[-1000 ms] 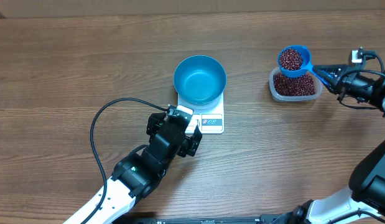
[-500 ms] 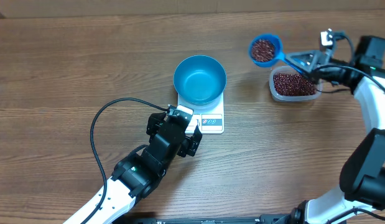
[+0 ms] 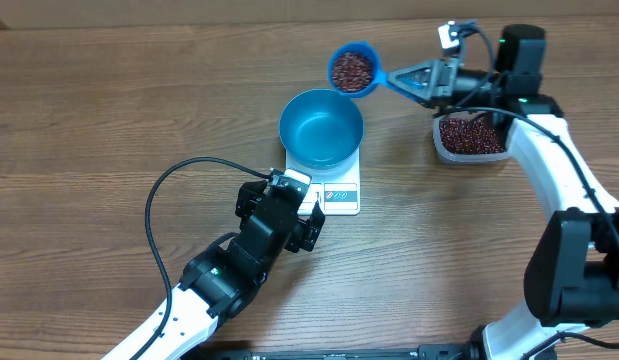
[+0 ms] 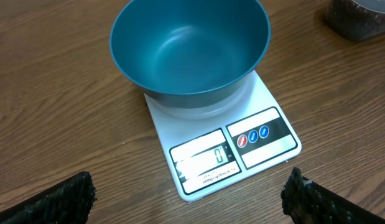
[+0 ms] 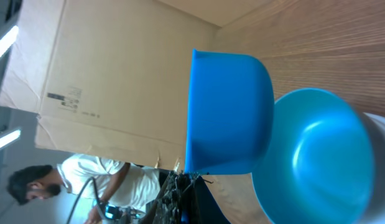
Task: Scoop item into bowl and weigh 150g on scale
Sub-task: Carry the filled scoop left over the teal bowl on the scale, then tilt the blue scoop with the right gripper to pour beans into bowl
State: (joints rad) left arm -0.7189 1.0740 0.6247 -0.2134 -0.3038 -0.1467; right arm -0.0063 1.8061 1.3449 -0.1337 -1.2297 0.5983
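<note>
Looking outward from my near side, I am seeing the left gripper (image 4: 186, 208) facing the display edge of the scale, its jaws spread wide and gripping nothing. The white scale (image 4: 242, 155) is lying flat on the wooden table (image 3: 109, 110), and the blue bowl (image 4: 186, 50) is sitting empty on it. Just past the bowl's far rim, the right gripper (image 3: 429, 78) is pinching the handle of a blue scoop (image 3: 336, 55), which is carrying a load of beans (image 3: 352, 72). More beans are lying in the clear tub (image 3: 444, 150) off to the right, under that arm.
</note>
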